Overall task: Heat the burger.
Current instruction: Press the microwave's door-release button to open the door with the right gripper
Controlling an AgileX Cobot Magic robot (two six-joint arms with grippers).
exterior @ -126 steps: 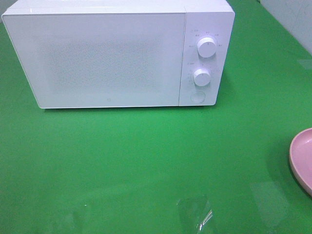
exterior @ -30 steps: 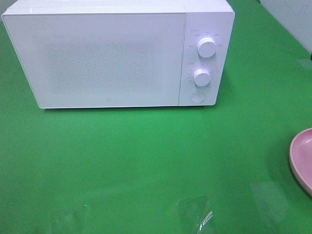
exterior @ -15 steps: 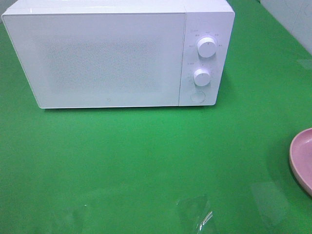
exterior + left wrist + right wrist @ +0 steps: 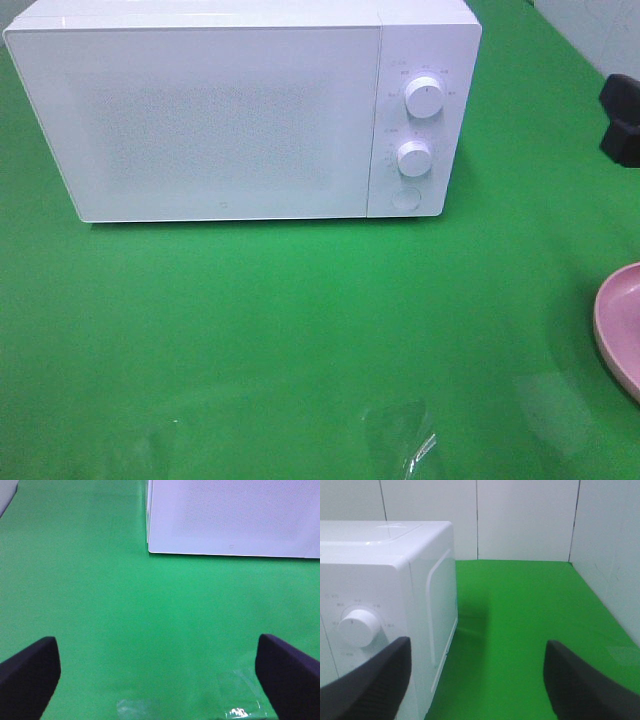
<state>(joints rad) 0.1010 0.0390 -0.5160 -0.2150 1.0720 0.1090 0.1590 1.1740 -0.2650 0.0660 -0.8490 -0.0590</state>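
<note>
Microwave (image 4: 240, 120) shut at back, wide green tabletop (image 4: 300, 330) before it; left gripper (image 4: 157, 680) and right gripper (image 4: 475, 682) spread apart; pink plate (image 4: 622, 325) at right edge.

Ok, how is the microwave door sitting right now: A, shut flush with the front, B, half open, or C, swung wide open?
A: the microwave door lies flat and level with the control panel beside it, and none of the inside shows.

The left gripper (image 4: 159, 680) was held with its jaws spread wide. The right gripper (image 4: 477, 682) was likewise seen open, a dark finger set to each side of the gap.
</note>
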